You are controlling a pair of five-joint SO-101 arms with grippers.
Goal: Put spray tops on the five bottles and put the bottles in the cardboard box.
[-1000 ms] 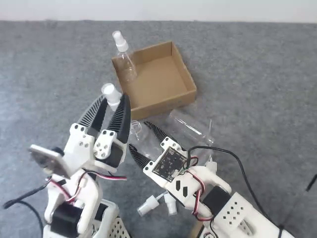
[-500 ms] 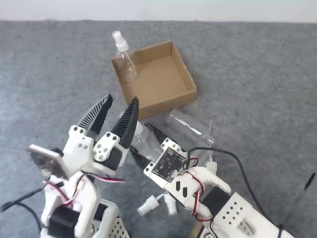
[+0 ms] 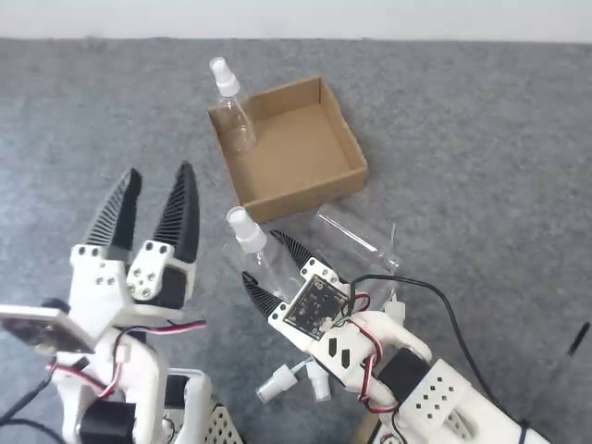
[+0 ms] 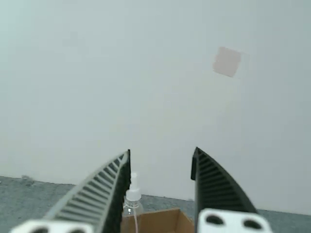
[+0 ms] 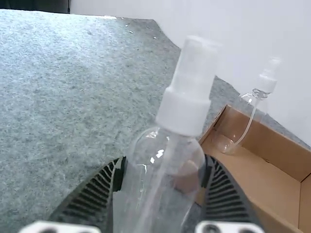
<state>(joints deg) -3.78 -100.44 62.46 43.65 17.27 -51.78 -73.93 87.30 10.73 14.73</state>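
Clamping capped bottle (image 3: 250, 240): right gripper (image 3: 260, 257) (left gripper (image 3: 161, 170) agape).

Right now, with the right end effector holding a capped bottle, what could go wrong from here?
The capped bottle is smooth and round in the right end effector; it might slip or tilt during the carry. The standing bottle in the cardboard box could get knocked over. The arm may sweep the lying bottle nearby.
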